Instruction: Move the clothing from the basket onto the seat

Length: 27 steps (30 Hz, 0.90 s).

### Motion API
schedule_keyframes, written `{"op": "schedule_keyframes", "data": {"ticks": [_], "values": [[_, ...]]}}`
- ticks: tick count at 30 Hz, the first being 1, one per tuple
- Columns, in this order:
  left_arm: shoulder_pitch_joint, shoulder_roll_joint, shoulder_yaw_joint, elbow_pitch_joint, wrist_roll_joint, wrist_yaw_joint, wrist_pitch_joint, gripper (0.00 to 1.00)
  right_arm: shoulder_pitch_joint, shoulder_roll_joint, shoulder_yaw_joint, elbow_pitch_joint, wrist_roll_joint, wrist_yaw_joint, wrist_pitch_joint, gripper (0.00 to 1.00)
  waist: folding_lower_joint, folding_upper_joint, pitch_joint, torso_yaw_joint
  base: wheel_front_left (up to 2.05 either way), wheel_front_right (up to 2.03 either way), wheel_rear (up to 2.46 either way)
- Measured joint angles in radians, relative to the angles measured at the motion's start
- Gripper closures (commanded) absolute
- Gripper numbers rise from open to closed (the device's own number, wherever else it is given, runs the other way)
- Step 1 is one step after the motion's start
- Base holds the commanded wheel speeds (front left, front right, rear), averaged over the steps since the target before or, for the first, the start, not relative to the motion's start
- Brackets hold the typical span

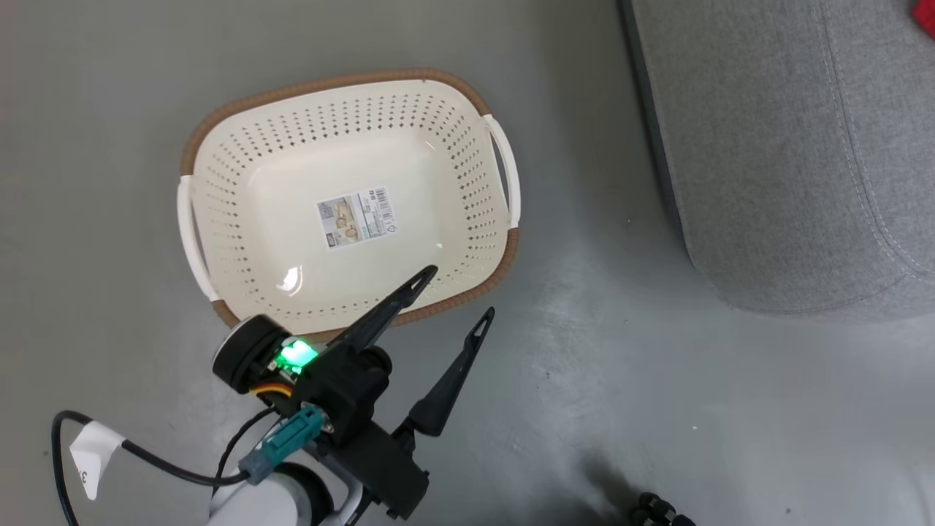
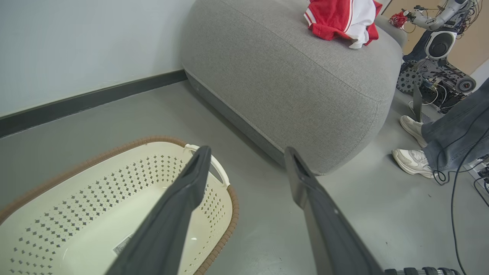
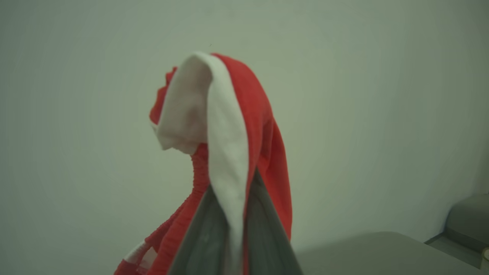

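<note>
Two shoes (image 2: 410,162) & 2nd robot (image 2: 439,44) nr seat (image 2: 305,88).

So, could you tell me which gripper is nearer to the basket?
Left. The left gripper hovers open at the near rim of the basket. The right gripper, shut on a red garment, is raised before a pale wall, apart from the basket.

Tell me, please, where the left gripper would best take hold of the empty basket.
Probably the white side handle on the end of the basket facing the seat, approached from above. It bows out from the perforated wall, leaving a slot for one finger of the open left gripper, and it is the handle nearer that gripper.
</note>
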Motion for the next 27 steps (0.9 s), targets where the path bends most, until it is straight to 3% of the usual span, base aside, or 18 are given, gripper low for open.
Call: {"op": "schedule_keyframes", "data": {"ticks": [10,27], "values": [[0.035,0.062,0.018,-0.063,0.01,0.018,0.057,0.0,0.086,0.003,-0.035,0.109,0.012,0.005,0.0,1.0,0.0001,0.0001,0.064,-0.063,0.0,0.0,0.0],[0.069,0.128,0.072,-0.166,0.024,0.063,0.133,0.0,0.186,0.133,-0.081,0.195,0.048,0.009,0.0,1.0,0.0002,0.0001,0.22,-0.14,0.0,0.0,0.0]]}}
